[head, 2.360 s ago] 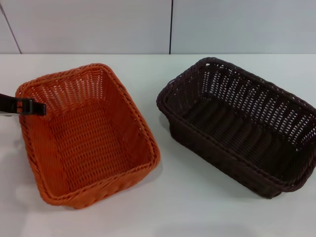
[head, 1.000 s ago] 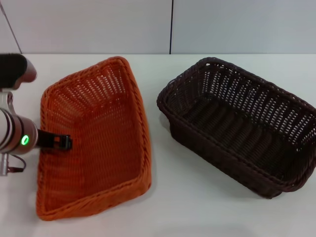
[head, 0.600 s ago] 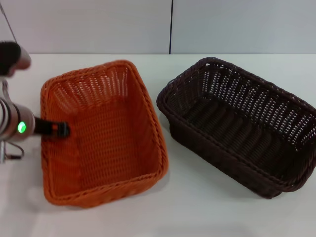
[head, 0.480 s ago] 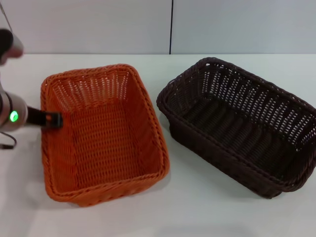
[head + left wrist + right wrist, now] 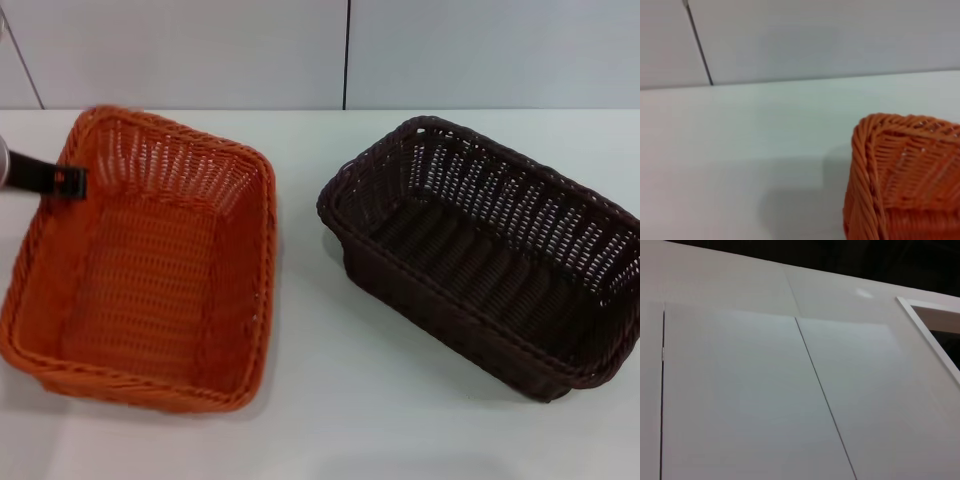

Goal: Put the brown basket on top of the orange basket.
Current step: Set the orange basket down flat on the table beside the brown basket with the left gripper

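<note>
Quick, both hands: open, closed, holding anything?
Left hand: at the orange basket rim; grip cannot be told.
Right hand: not in view.

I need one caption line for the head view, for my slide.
Left gripper at the far left rim of the orange basket; brown basket sits apart on the white table.

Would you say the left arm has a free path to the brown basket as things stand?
Probably not right away. The left end effector sits at the far-left rim of the orange basket, which lies between it and the brown basket on the right. Nothing covers the brown basket.
</note>
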Controlling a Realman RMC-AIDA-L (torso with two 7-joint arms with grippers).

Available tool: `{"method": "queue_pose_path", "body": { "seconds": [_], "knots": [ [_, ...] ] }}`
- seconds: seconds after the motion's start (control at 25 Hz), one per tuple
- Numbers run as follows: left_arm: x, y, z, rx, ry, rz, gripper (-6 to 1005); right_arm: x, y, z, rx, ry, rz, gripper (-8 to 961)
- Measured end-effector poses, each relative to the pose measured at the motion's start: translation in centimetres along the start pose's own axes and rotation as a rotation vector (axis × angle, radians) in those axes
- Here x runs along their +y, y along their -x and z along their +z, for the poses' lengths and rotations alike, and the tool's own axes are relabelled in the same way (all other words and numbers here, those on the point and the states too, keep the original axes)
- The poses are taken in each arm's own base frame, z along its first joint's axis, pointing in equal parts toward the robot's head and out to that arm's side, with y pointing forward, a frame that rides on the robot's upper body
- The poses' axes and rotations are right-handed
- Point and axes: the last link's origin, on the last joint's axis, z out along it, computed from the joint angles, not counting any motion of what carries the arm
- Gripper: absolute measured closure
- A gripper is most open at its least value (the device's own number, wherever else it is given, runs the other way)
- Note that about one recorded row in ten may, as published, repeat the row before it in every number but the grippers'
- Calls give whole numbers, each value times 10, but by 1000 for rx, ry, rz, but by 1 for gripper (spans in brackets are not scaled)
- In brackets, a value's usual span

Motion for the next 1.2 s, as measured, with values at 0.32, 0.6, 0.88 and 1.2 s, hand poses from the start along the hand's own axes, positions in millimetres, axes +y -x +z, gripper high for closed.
{"method": "queue_pose_path", "body": {
  "seconds": [0.32, 0.6, 0.88, 1.2],
  "knots": [
    [-2, -23, -45, 91, -15, 120, 817, 16, -11, 6, 11, -3, 56, 200],
    [-4, -37, -76, 136, -29, 208, 819, 23, -14, 5, 13, -6, 82, 201],
    [-5, -38, -94, 154, -45, 278, 821, 26, -15, 4, 15, -7, 95, 201],
    [-1, -34, -100, 91, -37, 455, 824, 23, -12, -1, 15, -8, 90, 201]
  ]
}}
